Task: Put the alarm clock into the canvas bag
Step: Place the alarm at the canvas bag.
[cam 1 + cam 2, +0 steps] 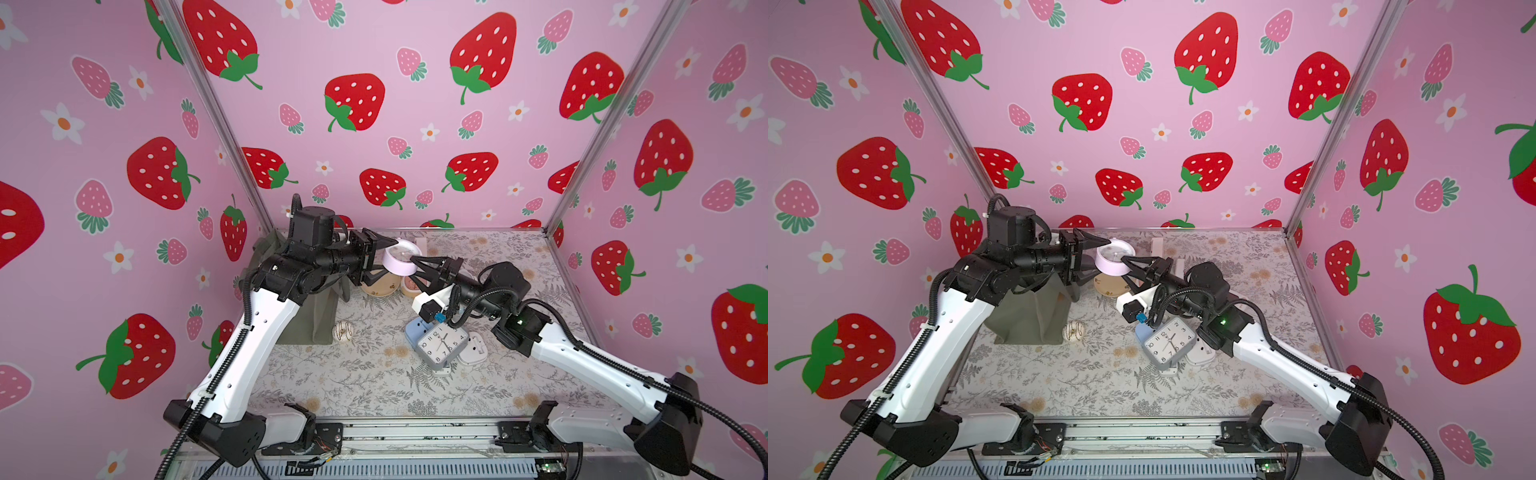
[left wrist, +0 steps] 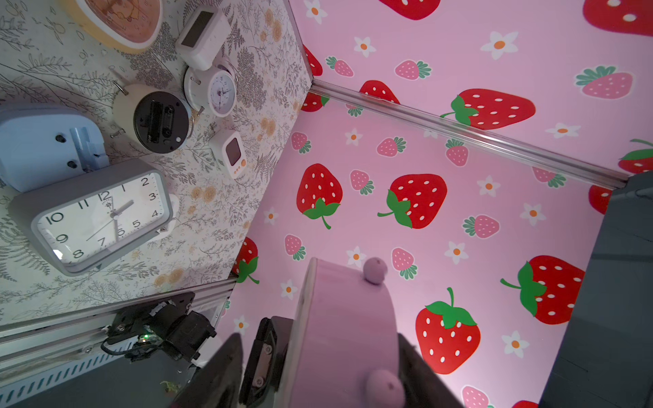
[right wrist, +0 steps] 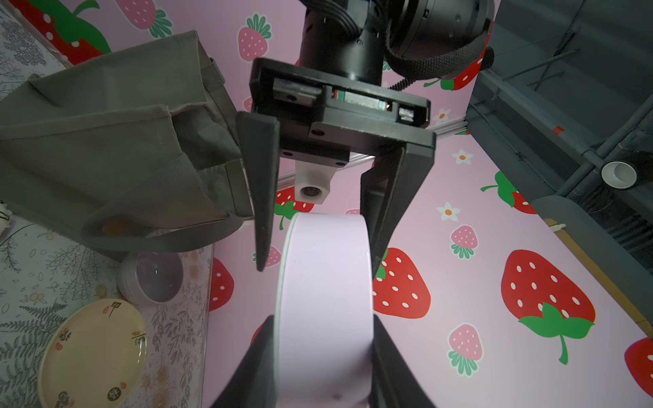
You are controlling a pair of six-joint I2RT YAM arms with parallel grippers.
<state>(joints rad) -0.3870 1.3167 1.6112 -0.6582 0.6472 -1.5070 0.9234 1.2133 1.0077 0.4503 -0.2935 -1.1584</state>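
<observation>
A round pink alarm clock [image 1: 401, 259] [image 1: 1115, 259] hangs in the air above the back of the table. My right gripper [image 1: 415, 270] [image 3: 325, 371] is shut on it, one finger on each flat face. My left gripper [image 1: 388, 257] [image 2: 318, 381] reaches in from the other side and straddles the same alarm clock [image 3: 325, 300]. One of its fingers [image 3: 261, 212] stands apart from the clock, so it is open. The olive-grey canvas bag [image 1: 307, 324] [image 1: 1025, 320] [image 3: 106, 141] stands under the left arm, its mouth slumped.
On the table lie a grey square clock [image 1: 442, 343], a blue clock [image 1: 415, 332], a white device [image 1: 476, 349], a yellow plate [image 1: 376, 286] and a small donut [image 1: 343, 331]. More small clocks [image 2: 212, 92] sit further right. Walls close three sides.
</observation>
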